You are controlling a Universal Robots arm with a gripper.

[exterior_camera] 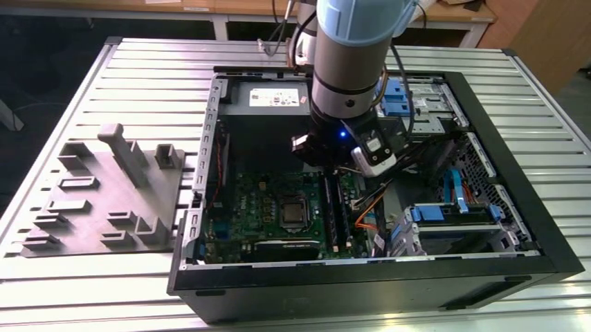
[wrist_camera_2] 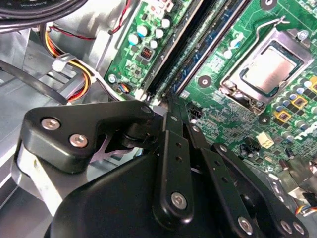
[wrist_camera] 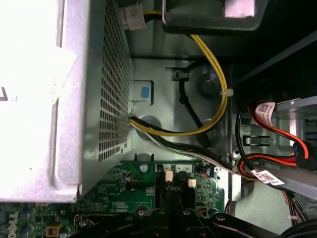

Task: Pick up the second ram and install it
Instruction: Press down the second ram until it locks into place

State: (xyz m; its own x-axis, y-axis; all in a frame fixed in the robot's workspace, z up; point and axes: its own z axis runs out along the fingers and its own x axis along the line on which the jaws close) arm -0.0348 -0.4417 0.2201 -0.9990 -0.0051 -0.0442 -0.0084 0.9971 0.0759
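Observation:
My gripper (wrist_camera_2: 171, 99) hangs inside the open computer case (exterior_camera: 517, 180), over the far end of the long black memory slots (exterior_camera: 334, 211). In the second wrist view its black fingers (wrist_camera_2: 171, 148) are drawn together, with nothing visible between them. Their tip sits right at the end of the slots (wrist_camera_2: 168, 54). The second ram (wrist_camera_2: 212, 45), a narrow dark blue-green strip, lies lengthwise in one slot beside the tip. In the exterior view the arm's wrist (exterior_camera: 347, 90) covers that end of the slots. Whether the fingers touch the ram cannot be made out.
The processor socket (wrist_camera_2: 270, 69) sits beside the slots on the green motherboard (exterior_camera: 268, 207). The metal power supply (wrist_camera: 74, 99) and yellow, red and black cables (wrist_camera: 218, 99) crowd the far end. Blue drive bays (exterior_camera: 452, 207) fill the exterior view's right. A grey moulded tray (exterior_camera: 102, 200) lies outside the case.

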